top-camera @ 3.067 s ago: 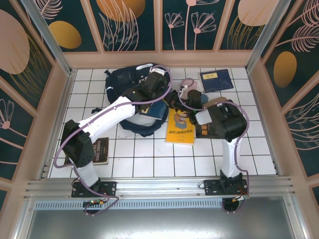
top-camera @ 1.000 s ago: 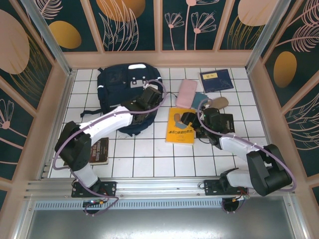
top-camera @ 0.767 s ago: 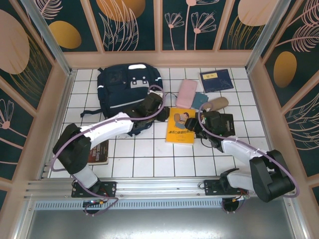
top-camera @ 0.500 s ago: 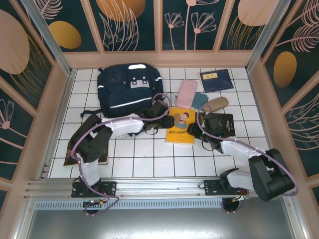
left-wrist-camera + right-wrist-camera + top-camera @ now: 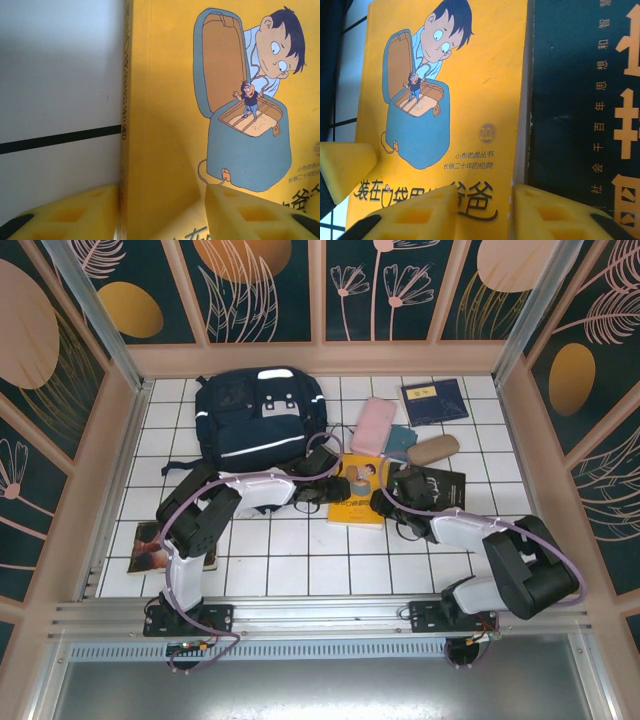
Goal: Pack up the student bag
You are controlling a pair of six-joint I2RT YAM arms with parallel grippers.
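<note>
Here, one student bag point(image 5: 256, 422), one yellow book point(image 5: 358, 502)

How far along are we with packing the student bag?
Done: nothing visibly packed; the student bag lies flat at the back left. In hand: the left end effector and right end effector straddle opposite edges of the yellow book, which lies flat, not yet lifted. To do: that book, black book, navy book, pink pouch, tan case.

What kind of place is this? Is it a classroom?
Likely a robot test booth, not a classroom: a tiled table boxed in by flower-painted panels, left arm and right arm bolted at its edge, a bag and books.
</note>
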